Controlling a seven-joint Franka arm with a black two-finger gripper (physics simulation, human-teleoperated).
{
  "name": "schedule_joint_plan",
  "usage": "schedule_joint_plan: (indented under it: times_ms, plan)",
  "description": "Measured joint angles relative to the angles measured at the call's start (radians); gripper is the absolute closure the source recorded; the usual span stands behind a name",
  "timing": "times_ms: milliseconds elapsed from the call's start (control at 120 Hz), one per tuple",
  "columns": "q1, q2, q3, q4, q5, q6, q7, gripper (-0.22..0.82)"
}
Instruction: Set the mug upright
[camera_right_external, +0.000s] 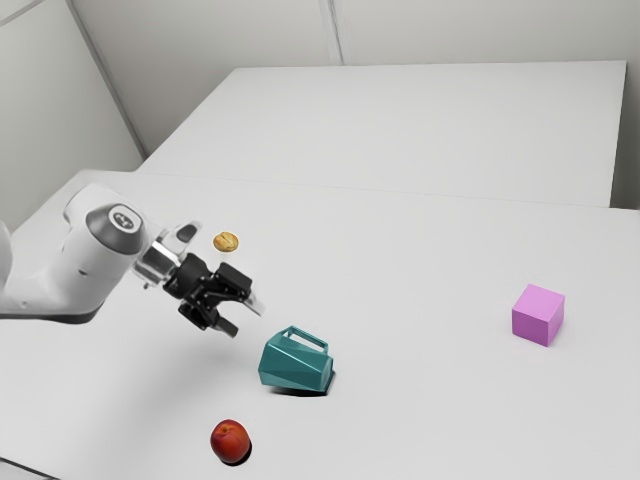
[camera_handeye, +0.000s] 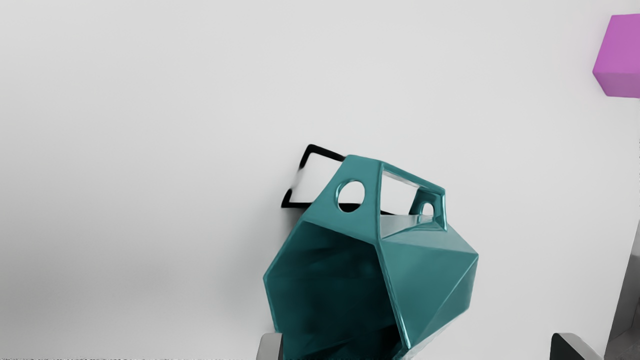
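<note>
In the exterior view my gripper (camera_right_external: 250, 319) is in the air above the table, to the upper left of the teal mug (camera_right_external: 295, 364). The faceted mug lies on its side, its handle toward the view's top. The wrist view has the mug (camera_handeye: 425, 270) with its dark open mouth facing my hand and the handle raised. My gripper (camera_handeye: 417, 345) stands open there, its fingers wide apart, one of them overlapping the mug's rim in the picture. Nothing is held.
A red fruit (camera_right_external: 230, 441) rests on the table (camera_right_external: 420, 420) near the mug, at the exterior view's bottom. A yellowish round item (camera_right_external: 226, 242) sits behind the gripper. Toward the exterior view's right is a pink cube (camera_right_external: 538, 315), with a white raised block (camera_right_external: 420, 130) at the back.
</note>
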Motion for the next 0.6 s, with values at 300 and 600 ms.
schedule_joint_plan:
  times_ms: [300,600]
  plan:
    - [-0.009,0.060,0.000,-0.002,-0.034,-0.060,0.095,0.02]
    - [-0.025,0.094,-0.001,-0.019,-0.222,-0.074,0.238,0.02]
